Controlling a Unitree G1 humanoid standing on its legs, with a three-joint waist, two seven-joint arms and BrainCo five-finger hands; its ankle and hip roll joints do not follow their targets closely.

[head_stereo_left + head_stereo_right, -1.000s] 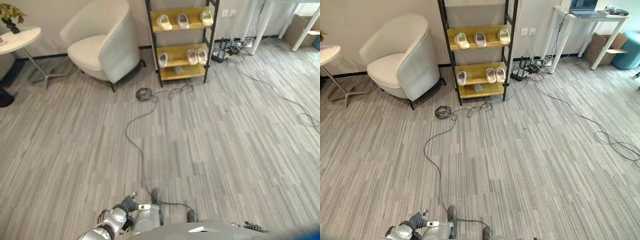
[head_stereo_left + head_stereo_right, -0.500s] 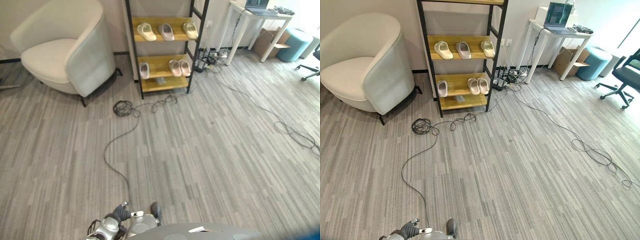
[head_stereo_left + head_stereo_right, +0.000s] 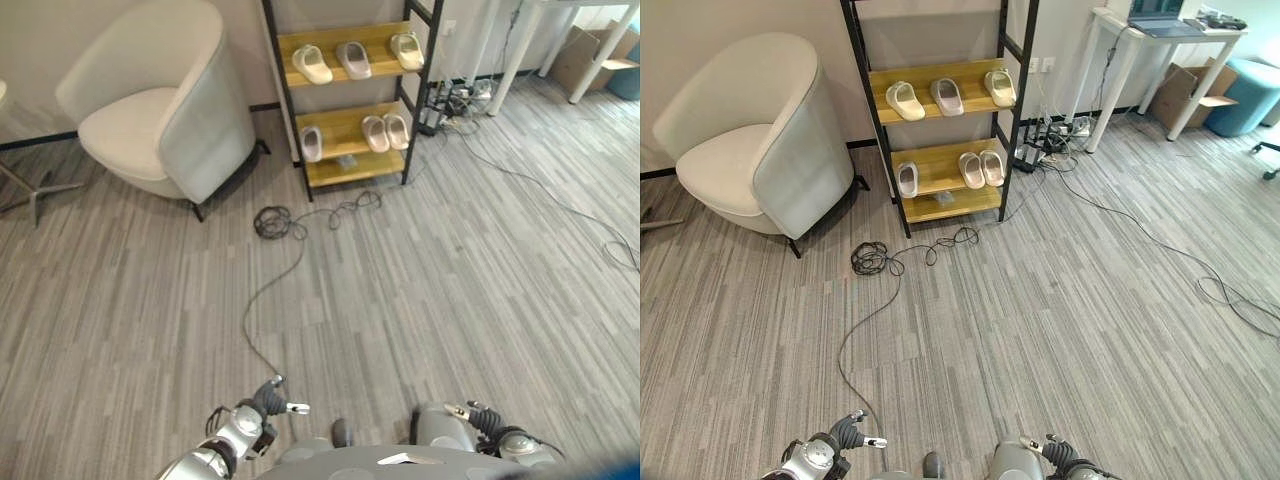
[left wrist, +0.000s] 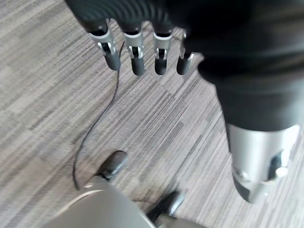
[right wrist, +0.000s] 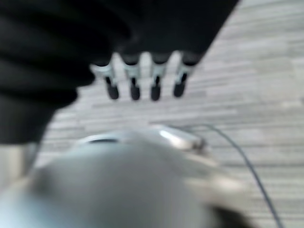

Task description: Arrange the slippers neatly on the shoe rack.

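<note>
The black-framed shoe rack with yellow wooden shelves (image 3: 945, 140) stands against the wall, well ahead of both hands across striped grey carpet (image 3: 1060, 320). Its upper shelf carries three pale rounded slippers (image 3: 945, 96) set apart in a row; the lower shelf carries a close pair of pale slippers (image 3: 981, 168) and, to their left, a single pale slipper (image 3: 907, 179). A small grey item lies on the lowest board; what it is cannot be told.

The head views show the left hand (image 3: 268, 401) and right hand (image 3: 478, 419) low, near the robot, both holding nothing. The left wrist view shows the left hand's fingers (image 4: 136, 52) straight and relaxed above the carpet; the right wrist view shows the same of the right hand's fingers (image 5: 133, 80).

The right eye view takes in a white desk with a laptop (image 3: 1160, 30) and a cardboard box right of the rack. A smooth cream tub armchair (image 3: 750, 140) sits left of it. No writing is readable.
</note>
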